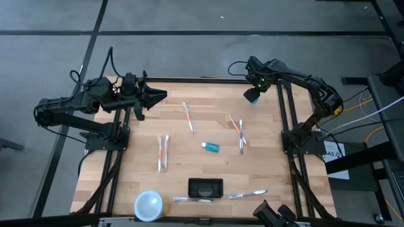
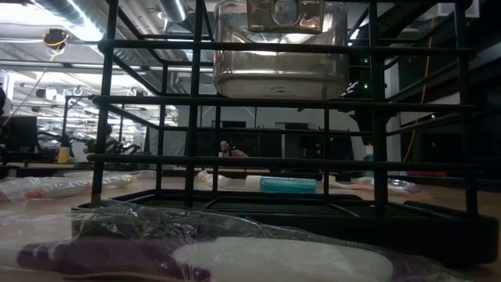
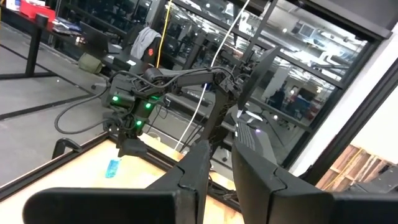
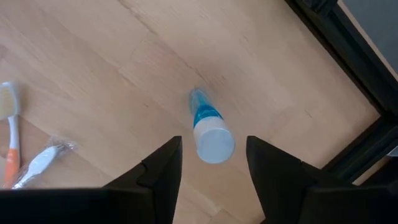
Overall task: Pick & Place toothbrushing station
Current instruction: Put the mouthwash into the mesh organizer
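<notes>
right gripper: half open over small tube, far right | risk: tube rolls, station untouched

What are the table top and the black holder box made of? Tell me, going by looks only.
Table top: seems to be wood, pale and matte, with plank seams and grain visible. Holder box: black with a dull finish, possibly plastic or coated metal; the look leaves this open.
</notes>
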